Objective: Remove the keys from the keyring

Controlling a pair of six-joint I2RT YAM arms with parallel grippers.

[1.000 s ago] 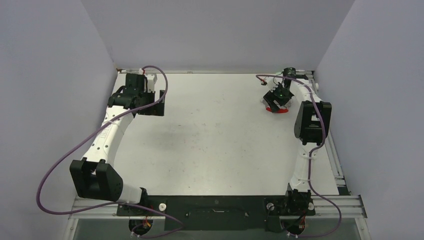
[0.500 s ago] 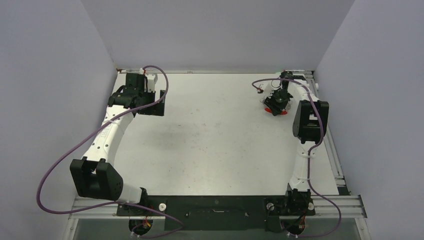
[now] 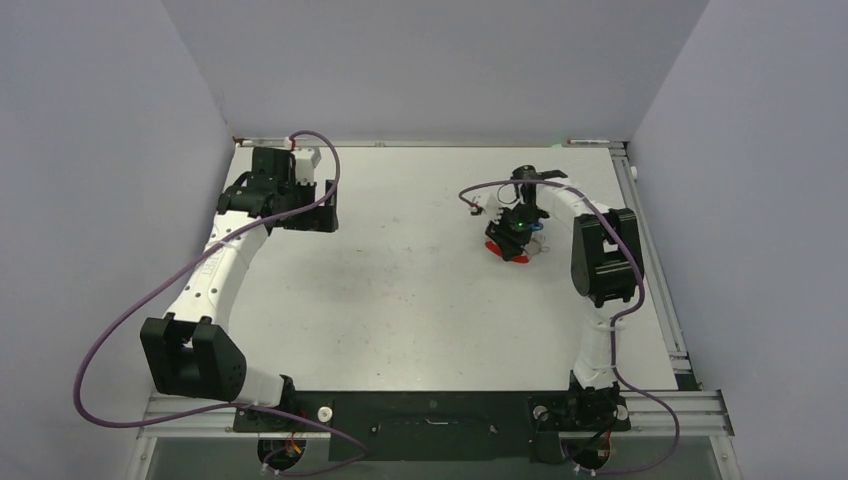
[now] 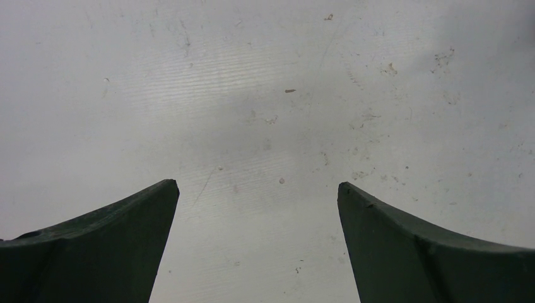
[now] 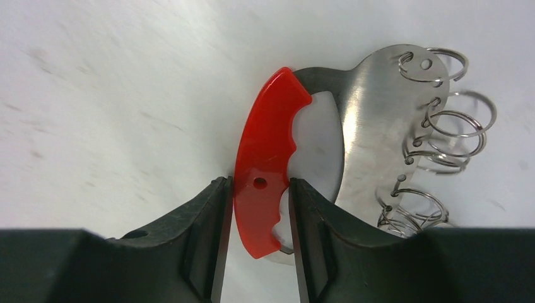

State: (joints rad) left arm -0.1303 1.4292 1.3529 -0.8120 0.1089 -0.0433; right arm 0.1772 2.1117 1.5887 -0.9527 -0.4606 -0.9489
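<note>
- Right gripper [image 5: 258,189] is clamping keyring [image 5: 266,136] by red band at 2 o'clock, apart from table [image 3: 400,300] edges.
- Left gripper [image 4: 255,184] is hovering released at 10 o'clock by left edge.

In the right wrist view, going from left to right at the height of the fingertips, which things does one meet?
One right-gripper finger → red band of the keyring → the other finger → silver plate → wire loops.
</note>
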